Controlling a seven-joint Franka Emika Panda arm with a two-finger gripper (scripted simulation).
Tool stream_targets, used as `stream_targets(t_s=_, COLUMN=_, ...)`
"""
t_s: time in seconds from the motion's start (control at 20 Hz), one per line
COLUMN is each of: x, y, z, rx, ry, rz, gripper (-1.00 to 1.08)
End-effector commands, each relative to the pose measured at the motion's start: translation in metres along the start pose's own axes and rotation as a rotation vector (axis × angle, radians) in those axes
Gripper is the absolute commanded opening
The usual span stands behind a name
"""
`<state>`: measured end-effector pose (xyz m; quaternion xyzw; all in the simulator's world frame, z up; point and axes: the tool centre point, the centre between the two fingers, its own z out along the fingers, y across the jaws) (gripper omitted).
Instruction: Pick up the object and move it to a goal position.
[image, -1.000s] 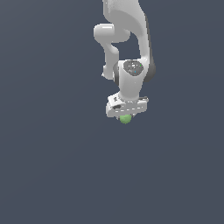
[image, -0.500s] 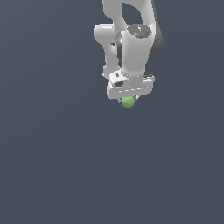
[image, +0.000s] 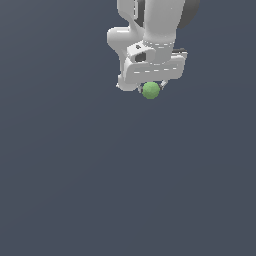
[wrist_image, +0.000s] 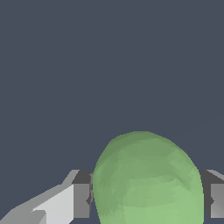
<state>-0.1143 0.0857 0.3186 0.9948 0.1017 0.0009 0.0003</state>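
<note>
The object, a small matte bright-green ball (image: 151, 90), hangs under the white hand near the top of the exterior view. My gripper (image: 151, 89) is shut on it, and most of each finger is hidden behind the hand's body. In the wrist view the ball (wrist_image: 148, 179) fills the space between the two dark pads (wrist_image: 82, 199), which press on its sides. The ball is held well above the grey floor.
A plain dark grey floor (image: 125, 190) spreads under the arm. The white arm links (image: 155, 25) rise out of the exterior view's top edge.
The arm has carried the ball upward in the exterior view and slightly toward that view's right. The hand looks larger now. The grip on the ball has stayed shut.
</note>
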Motion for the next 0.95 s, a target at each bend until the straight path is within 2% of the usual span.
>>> stream_targets(t_s=0.0, x=-0.007, y=-0.003, z=-0.024, rx=0.001, ry=-0.001, rz=0.0, gripper=-1.0)
stream_targets(t_s=0.45, x=-0.021, y=-0.01, z=-0.085, rx=0.001, ry=-0.001, rz=0.0, gripper=-1.0)
stream_targets(t_s=0.9, x=-0.023, y=-0.012, z=-0.104, rx=0.001, ry=-0.002, rz=0.001, gripper=-1.0)
